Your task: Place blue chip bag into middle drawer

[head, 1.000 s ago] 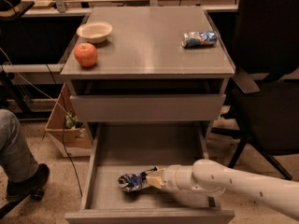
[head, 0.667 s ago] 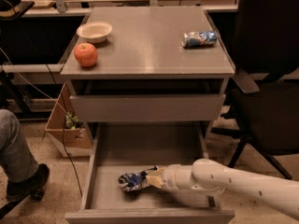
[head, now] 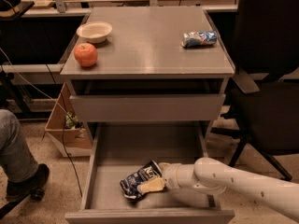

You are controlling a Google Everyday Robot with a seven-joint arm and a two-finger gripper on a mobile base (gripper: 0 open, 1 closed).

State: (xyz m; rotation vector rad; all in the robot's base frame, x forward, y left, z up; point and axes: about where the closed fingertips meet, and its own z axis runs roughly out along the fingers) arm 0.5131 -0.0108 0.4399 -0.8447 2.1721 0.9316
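While the crumpled blue foil chip bag lies by the open white gripper low inside the grey metal middle drawer, a gentle withdrawal is advised.

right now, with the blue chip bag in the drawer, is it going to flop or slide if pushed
Probably floppy: the blue chip bag looks crumpled where the gripper, low in the middle drawer, has let go of its end. Likely light, being a small foil bag. It may slide on the smooth metal floor, not roll.
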